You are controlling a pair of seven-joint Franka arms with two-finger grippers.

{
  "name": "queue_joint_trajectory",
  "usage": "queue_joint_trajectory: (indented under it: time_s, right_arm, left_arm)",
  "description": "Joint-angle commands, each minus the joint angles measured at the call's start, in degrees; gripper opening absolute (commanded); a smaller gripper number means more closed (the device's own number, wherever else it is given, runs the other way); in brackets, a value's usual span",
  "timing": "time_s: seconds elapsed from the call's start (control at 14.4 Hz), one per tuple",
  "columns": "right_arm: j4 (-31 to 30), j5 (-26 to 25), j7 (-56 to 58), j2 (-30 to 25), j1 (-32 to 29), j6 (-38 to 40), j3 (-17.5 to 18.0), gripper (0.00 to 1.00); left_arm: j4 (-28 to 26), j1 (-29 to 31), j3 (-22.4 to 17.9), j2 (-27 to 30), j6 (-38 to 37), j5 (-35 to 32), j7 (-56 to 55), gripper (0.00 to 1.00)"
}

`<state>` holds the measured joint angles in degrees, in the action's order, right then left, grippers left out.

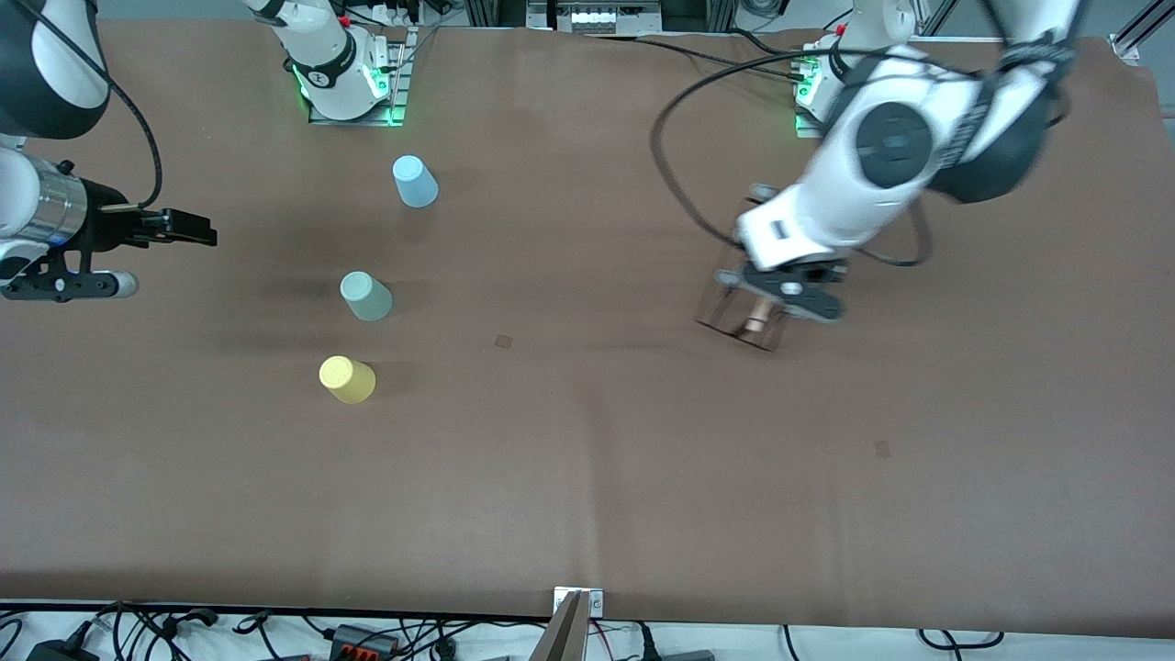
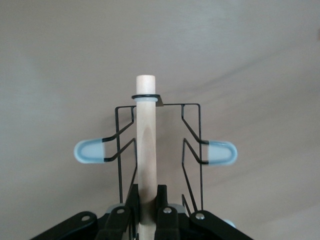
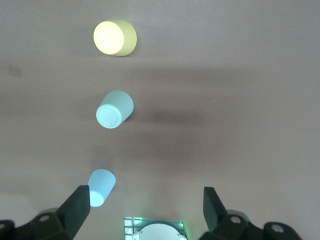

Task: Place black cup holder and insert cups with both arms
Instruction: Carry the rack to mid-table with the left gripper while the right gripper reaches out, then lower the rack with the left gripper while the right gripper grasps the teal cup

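Front view: lowest among the cups, at centre-left of the frame, the yellow cup [image 1: 347,379] is seen standing upside down on the brown worktop [image 1: 587,477]. Just above it stands the mint green cup [image 1: 366,296], also inverted, and higher still, toward the upper left, the light blue cup [image 1: 415,181]. The three are set well apart from one another in a loose column, toward the right arm's end of the worktop.

At right of centre, the left gripper [image 1: 778,292] is shown over bare worktop, blurred, with the black cup holder [image 1: 748,317] hanging beneath it. In the left wrist view the fingers [image 2: 161,200] are seen clenched on the light wooden rod [image 2: 145,145] of the black cup holder [image 2: 192,145], one on each side of the rod; two pale-capped pegs [image 2: 220,152] stick out sideways from the wire frame, and only plain worktop lies underneath.

At the left edge of the frame, the right gripper [image 1: 188,228] is held in the air, and the right arm is moving. In the right wrist view its fingers [image 3: 75,207] are spread wide with nothing between them; all three cups are visible below, none touched.
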<state>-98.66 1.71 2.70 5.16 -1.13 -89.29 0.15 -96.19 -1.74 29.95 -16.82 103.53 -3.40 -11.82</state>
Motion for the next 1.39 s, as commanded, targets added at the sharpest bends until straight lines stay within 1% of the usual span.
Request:
queue_joint_trajectory:
  time_s: [0.0, 0.07, 0.14, 0.21, 0.35, 0.56, 0.7, 0.77, 0.91, 0.98, 1.04, 1.25, 1.32]
  right_arm:
    - [-14.59, 0.14, 0.20, -10.23, 0.07, -8.16, 0.12, 1.00]
    - [-18.81, 0.14, 0.02, -12.96, 0.16, -10.79, 0.12, 1.00]
    - [-21.72, 0.14, -0.24, -14.81, 0.16, -12.73, 0.12, 1.00]
    - [-23.06, 0.14, -0.24, -15.52, 0.16, -13.71, 0.12, 1.00]
    - [-23.42, 0.22, -0.33, -15.45, 0.16, -14.68, 0.12, 1.00]
    - [-28.16, 0.22, -0.42, -15.27, 0.33, -22.31, 0.20, 1.00]
    - [-31.32, 0.22, -1.38, -14.66, 0.51, -28.28, 0.20, 1.00]
    - [-32.12, 0.22, -3.21, -13.09, 1.21, -30.66, 0.29, 1.00]
    - [-32.91, 0.22, -6.03, -10.97, 3.31, -33.83, 0.29, 1.00]
    - [-33.00, 0.22, -7.78, -10.18, 5.32, -34.98, 0.29, 1.00]
    - [-34.05, 0.22, -9.80, -9.13, 6.04, -37.51, 0.29, 1.00]
    - [-38.79, 0.14, -13.51, -6.75, 9.11, -47.88, 0.38, 1.00]
    - [-39.50, 0.14, -14.47, -5.26, 9.82, -50.69, 0.38, 1.00]
  left_arm:
    - [9.51, -7.55, 0.54, -9.25, 0.25, -0.12, -12.04, 0.02]
    - [10.31, -10.36, 0.54, -11.54, 2.35, -0.64, -16.78, 0.02]
    - [10.50, -12.91, 0.02, -12.96, 5.86, -0.91, -20.31, 0.02]
    - [10.41, -14.68, 0.02, -13.93, 10.24, -2.30, -22.78, 0.02]
    - [10.41, -16.53, 0.02, -16.21, 15.19, -6.34, -27.44, 0.02]
    - [10.41, -19.08, 0.02, -18.94, 20.90, -10.65, -35.17, 0.02]
    - [10.41, -19.62, 0.02, -19.73, 21.97, -11.98, -36.60, 0.03]
    - [10.50, -19.71, 0.02, -19.83, 21.97, -11.98, -36.60, 0.03]
    - [10.41, -19.97, 0.02, -19.92, 21.97, -11.98, -36.60, 0.04]
    - [10.41, -19.97, 0.02, -19.92, 21.97, -11.98, -36.60, 0.04]
    - [10.41, -19.97, 0.02, -19.92, 21.97, -11.98, -36.60, 0.04]
    - [10.50, -19.97, 0.02, -19.92, 21.97, -11.90, -36.60, 0.04]
    - [10.50, -19.97, 0.02, -19.83, 21.97, -11.90, -36.60, 0.08]
